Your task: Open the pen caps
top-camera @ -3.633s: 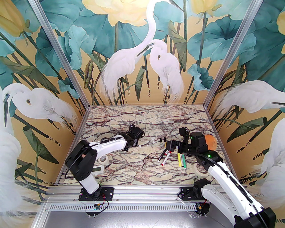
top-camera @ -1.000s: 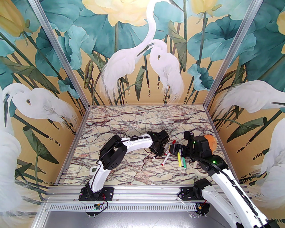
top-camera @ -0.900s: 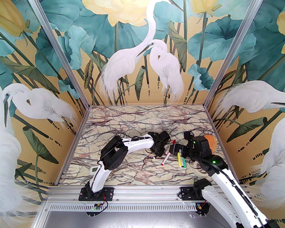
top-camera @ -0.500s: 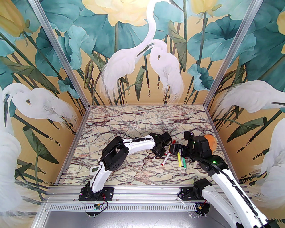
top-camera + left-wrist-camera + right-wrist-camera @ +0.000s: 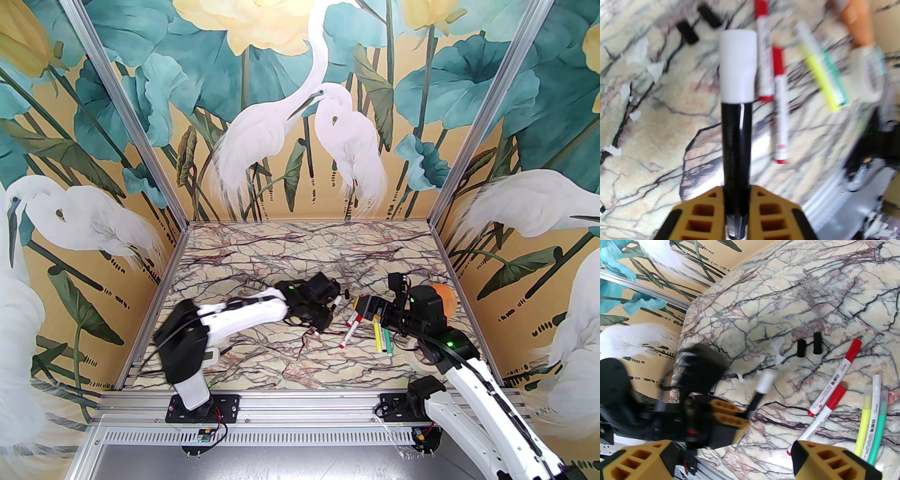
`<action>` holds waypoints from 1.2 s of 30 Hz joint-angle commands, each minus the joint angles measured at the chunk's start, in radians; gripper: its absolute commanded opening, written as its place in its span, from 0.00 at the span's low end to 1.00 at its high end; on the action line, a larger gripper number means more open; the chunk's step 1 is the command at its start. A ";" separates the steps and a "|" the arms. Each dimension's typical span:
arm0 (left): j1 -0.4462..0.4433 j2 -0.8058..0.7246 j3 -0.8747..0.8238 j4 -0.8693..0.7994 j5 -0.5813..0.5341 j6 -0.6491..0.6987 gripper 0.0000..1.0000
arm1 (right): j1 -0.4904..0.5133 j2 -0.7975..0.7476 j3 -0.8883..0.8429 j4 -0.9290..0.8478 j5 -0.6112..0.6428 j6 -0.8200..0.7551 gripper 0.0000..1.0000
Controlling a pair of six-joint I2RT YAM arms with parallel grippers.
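Observation:
My left gripper [image 5: 737, 194] is shut on a black-barrelled marker [image 5: 736, 140] with a white pen cap [image 5: 738, 65], held above the table. From the right wrist I see that left gripper [image 5: 738, 418] and the same white cap [image 5: 765, 381]. Two loose black pen caps [image 5: 801, 348] [image 5: 817, 343] lie on the marble. Two white markers with red caps [image 5: 834, 380] [image 5: 820, 418] lie beside yellow [image 5: 863, 422], white [image 5: 873, 413] and green [image 5: 879, 429] highlighters. My right gripper [image 5: 363, 307] stands open, nothing between its fingers, facing the left gripper [image 5: 328, 310].
An orange object [image 5: 443, 300] sits behind the right wrist. A cream tape roll [image 5: 419, 361] lies near the right arm's base. Small white paper scraps [image 5: 778, 345] are scattered left of the black caps. Aluminium rail [image 5: 300, 403] runs along the near edge.
My left arm has drawn back to the left, its gripper closing on the black marker and carrying it off the pen cluster. The right gripper has shifted slightly left.

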 commanded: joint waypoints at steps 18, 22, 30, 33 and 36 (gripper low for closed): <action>0.066 -0.358 -0.373 0.386 0.415 -0.107 0.13 | 0.242 0.317 0.115 0.273 0.110 0.105 0.62; 0.067 -0.356 -0.378 0.426 0.438 -0.127 0.13 | 0.265 0.352 0.138 0.282 0.114 0.103 0.55; 0.066 -0.348 -0.374 0.460 0.456 -0.144 0.13 | 0.281 0.381 0.149 0.286 0.116 0.101 0.44; 0.065 -0.341 -0.375 0.465 0.463 -0.146 0.13 | 0.288 0.384 0.147 0.288 0.117 0.101 0.39; 0.066 -0.334 -0.373 0.465 0.465 -0.145 0.13 | 0.290 0.387 0.147 0.286 0.119 0.098 0.32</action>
